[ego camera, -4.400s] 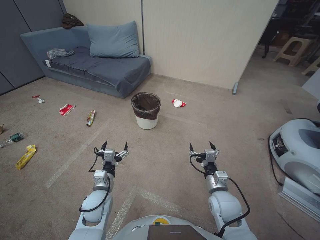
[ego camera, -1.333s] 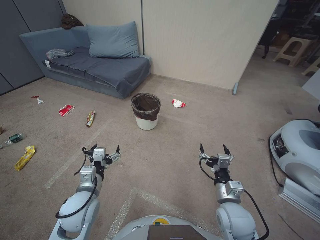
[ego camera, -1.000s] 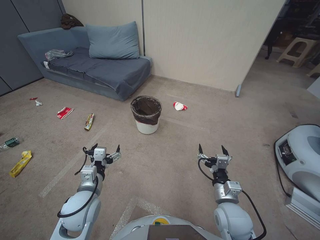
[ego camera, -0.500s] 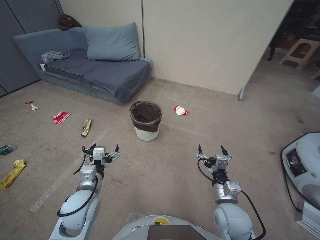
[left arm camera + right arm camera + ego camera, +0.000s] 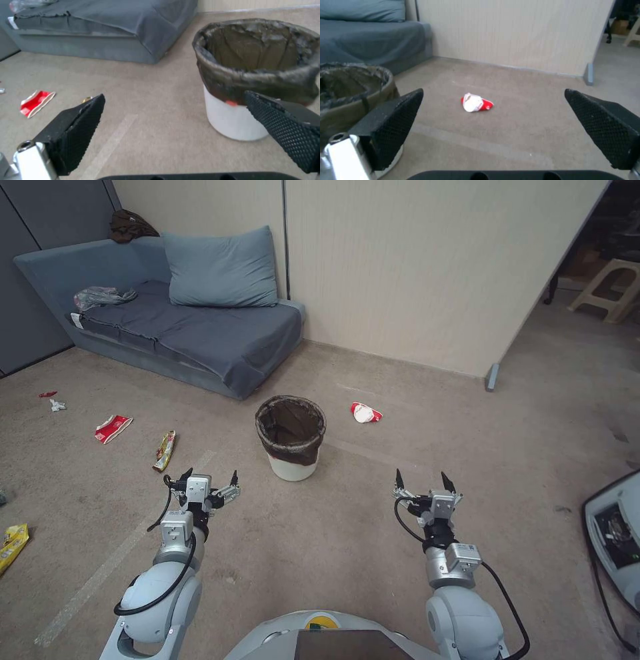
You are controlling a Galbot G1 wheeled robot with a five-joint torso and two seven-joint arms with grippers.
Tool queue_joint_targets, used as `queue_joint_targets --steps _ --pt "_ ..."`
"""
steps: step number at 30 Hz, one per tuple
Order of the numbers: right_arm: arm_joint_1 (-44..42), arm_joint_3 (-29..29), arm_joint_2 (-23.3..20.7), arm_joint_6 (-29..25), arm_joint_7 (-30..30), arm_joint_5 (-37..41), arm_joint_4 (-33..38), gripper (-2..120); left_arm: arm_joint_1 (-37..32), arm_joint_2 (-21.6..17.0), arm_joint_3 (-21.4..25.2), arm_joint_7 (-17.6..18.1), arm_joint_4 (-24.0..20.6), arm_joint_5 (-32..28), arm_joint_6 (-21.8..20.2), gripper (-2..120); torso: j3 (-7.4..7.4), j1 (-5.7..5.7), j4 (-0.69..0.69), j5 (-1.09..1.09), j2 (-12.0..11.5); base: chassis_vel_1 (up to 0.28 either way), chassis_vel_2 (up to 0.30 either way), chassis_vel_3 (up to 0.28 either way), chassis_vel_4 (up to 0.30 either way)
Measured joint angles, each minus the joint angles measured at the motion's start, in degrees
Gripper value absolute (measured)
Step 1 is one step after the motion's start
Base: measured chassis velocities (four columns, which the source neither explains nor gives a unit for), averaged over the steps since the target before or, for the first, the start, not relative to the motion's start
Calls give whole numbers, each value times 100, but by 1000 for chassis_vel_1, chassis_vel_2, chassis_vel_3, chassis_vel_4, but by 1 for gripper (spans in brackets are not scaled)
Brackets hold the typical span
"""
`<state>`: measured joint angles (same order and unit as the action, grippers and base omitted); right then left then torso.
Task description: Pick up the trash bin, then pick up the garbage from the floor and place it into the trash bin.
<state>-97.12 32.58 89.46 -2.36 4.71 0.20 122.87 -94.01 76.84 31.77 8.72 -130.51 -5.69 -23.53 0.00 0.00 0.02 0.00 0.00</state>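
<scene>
Beige carpet floor (image 5: 413, 480), upright lined bin (image 5: 291, 437) at centre, red-and-white wrapper (image 5: 365, 413) just right of it, another wrapper (image 5: 113, 428) and snack bag (image 5: 164, 450) to its left, yellow bag (image 5: 11, 546) at left edge, blue sofa (image 5: 180, 327) against wall.

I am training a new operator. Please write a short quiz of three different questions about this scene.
1. True or false: the trash bin is already lifted off the floor.
2. The red-and-white wrapper nearest the bin lies on the side of which arm? A) left B) right
3. Fill in: the left gripper and right gripper are both ____ and hold nothing.

Key: 1 false; it stands on the carpet. 2 B. 3 open.
</scene>
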Motion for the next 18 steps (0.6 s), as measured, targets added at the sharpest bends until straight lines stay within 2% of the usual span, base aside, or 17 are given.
queue_joint_targets --steps 7,18 --pt "19 6 -3 9 -8 19 -14 100 54 14 -10 1 -4 6 67 100 0 0 -3 0 0 -158 168 151 -167" --pt "20 -1 18 -2 -31 39 -19 100 7 13 -9 8 -25 9 51 100 0 0 -1 2 0 -190 198 206 -202"
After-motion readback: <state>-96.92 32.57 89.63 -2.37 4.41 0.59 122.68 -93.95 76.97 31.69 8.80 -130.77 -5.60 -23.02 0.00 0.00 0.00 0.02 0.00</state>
